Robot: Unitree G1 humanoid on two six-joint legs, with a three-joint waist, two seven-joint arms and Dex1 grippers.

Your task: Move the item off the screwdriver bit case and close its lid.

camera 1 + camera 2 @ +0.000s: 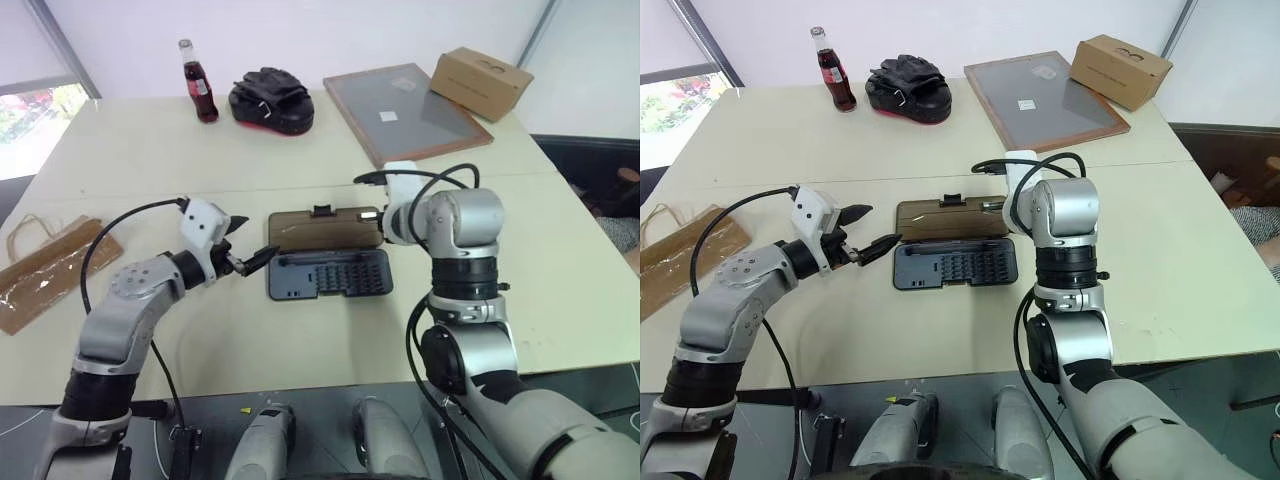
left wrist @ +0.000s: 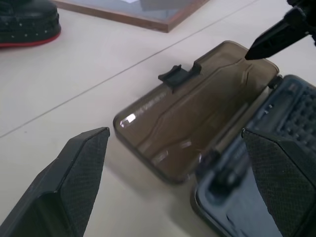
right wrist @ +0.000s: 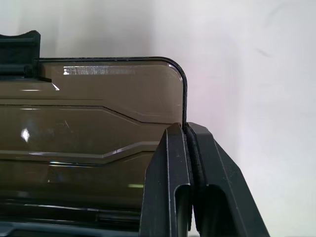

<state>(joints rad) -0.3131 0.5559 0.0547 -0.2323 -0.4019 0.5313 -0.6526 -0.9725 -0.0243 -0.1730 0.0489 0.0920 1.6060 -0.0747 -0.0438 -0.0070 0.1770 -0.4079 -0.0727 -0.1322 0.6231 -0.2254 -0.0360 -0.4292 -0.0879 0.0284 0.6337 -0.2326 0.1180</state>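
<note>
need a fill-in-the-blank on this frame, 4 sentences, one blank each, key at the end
1. The smoky brown translucent lid of the dark blue-grey plastic bit case lies ____, tilted up off the table.
2. The flat brown kraft paper bag lies at the table's ____ edge, apart from the case.
3. The right gripper is ____ at the lid's edge.
4. The left gripper, beside the case, is ____.

Missing words: open; left; shut; open

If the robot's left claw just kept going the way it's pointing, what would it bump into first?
Probably the screwdriver bit case: the open left gripper points at its near end, where tray meets brown lid. Depth is uncertain.
</note>
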